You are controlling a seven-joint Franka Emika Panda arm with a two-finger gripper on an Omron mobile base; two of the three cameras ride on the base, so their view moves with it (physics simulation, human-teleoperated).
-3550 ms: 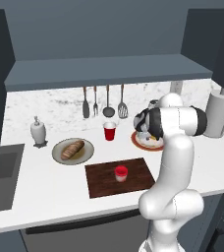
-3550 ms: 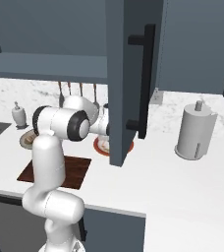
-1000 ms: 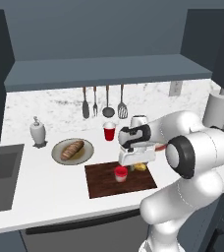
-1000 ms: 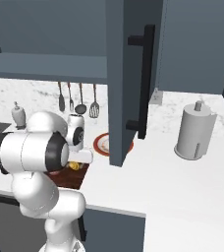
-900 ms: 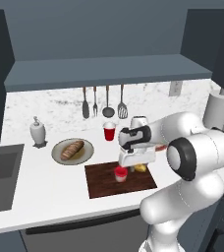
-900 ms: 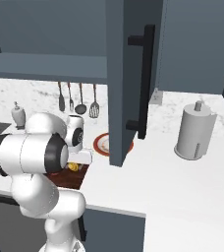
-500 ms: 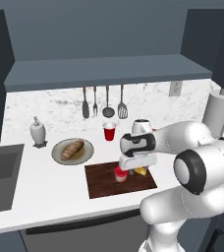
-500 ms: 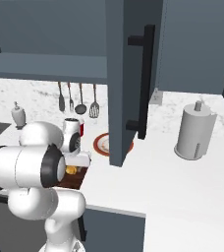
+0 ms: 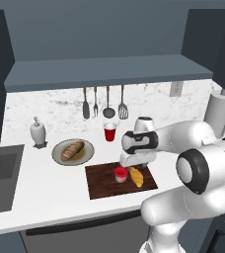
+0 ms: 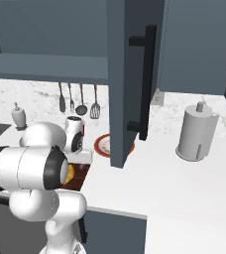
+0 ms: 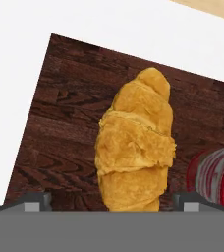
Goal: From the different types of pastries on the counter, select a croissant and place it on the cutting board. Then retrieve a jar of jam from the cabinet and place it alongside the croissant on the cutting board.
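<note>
Golden-yellow tapered croissant (image 11: pixel 135 147) lying on the dark brown grained cutting board (image 9: pixel 102 180), centre frame, just beside the squat red jam jar (image 9: pixel 120 174). Jaws stand wide, straddling the croissant and gripping nothing. Risk: a skewed withdrawal could nudge pastry or jar. Half a second earlier, the arm's elbow sat about as high.

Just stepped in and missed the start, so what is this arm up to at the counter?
The white arm's gripper hangs low over the cutting board, where the croissant lies beside the jar of jam. In the hand view the croissant sits between the spread finger tips, flat on the board, so it looks just set down. A loaf sits on its plate nearby.
</note>
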